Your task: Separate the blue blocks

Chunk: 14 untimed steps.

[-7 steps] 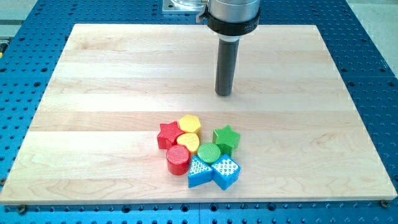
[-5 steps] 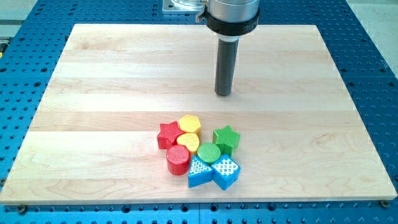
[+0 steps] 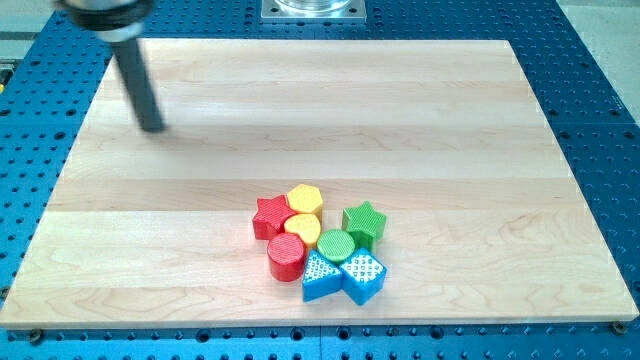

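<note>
Rod leaning slightly, blurred, at the tabletop's (image 3: 520, 150) ten-o'clock region; my tip (image 3: 153, 128) sits well apart from all blocks, and the arm carries no pincer. Both blue blocks lie at six o'clock, touching: blue block with a pointed top (image 3: 319, 277), apex toward twelve, and blue cube-like block (image 3: 363, 276), whose shape I cannot fix. Green round block (image 3: 336, 244) touches both from above.

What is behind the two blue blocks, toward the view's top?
The green cylinder touches both blue blocks; the green star stands beyond it. My tip is far away, upper left.
</note>
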Available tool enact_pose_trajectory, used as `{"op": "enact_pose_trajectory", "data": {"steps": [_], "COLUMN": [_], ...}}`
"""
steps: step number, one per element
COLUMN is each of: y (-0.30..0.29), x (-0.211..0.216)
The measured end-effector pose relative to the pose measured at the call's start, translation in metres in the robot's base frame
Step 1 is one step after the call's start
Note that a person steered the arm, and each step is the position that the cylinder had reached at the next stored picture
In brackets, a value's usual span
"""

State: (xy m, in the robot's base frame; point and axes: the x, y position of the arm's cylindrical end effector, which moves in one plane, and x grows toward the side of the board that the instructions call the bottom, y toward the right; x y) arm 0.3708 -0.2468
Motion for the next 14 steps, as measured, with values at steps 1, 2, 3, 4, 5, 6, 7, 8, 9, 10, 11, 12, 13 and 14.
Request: {"op": "enact_pose_trajectory", "data": {"steps": [1, 2, 3, 4, 5, 6, 7, 8, 9, 10, 11, 12, 13, 14], "y": [-0.024, -0.006, 0.029, 0.106, 0.165, 0.205, 0.263, 0.319, 0.321, 0.336, 0.365, 0.358, 0.356, 0.39], "x": [0.109, 0.227, 0.248, 0.247, 0.247, 0.248, 0.24, 0.235, 0.235, 0.232, 0.224, 0.224, 0.224, 0.2]}}
